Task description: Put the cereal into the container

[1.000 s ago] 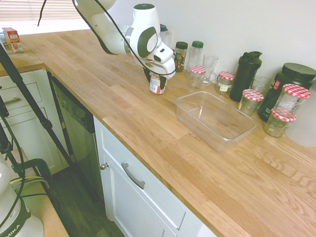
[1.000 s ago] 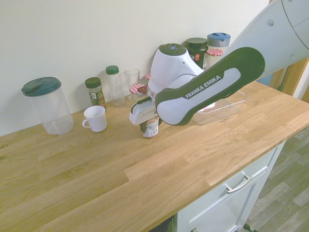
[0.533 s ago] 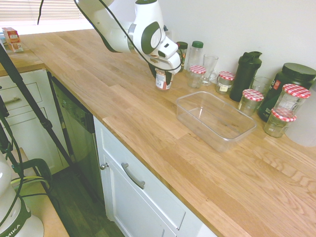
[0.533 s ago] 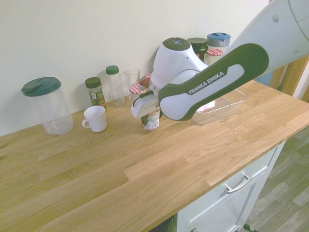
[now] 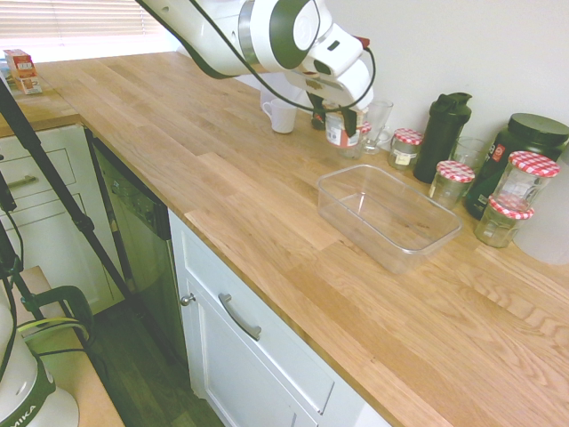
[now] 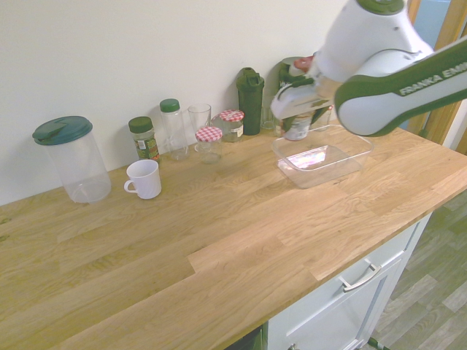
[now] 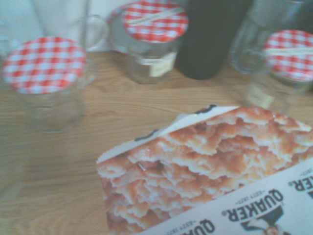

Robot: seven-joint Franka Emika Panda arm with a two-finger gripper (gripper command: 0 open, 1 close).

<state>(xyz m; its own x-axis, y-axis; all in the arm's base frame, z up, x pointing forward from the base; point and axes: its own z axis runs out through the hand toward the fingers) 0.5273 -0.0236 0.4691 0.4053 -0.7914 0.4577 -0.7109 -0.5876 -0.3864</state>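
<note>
Single arm [image 5: 213, 40], white with dark green panels. First exterior view: it comes in from up and left of the claw [image 5: 334, 120], sloping down toward it. Wrist [image 5: 289, 34] sits up-left of the claw; white hand body [image 5: 342, 73] directly above it, slightly tilted. Claw points down, dark fingers [image 5: 350, 121] a bit apart, clamped on a load between them, one on either side. Second exterior view: link marked FRANKA EMIKA [image 6: 430, 76] runs up and right from the claw, round joint housing [image 6: 370, 102] right beside the hand, tall white housing [image 6: 372, 40] up-right. Outer end of the arm is cropped by the frame.
</note>
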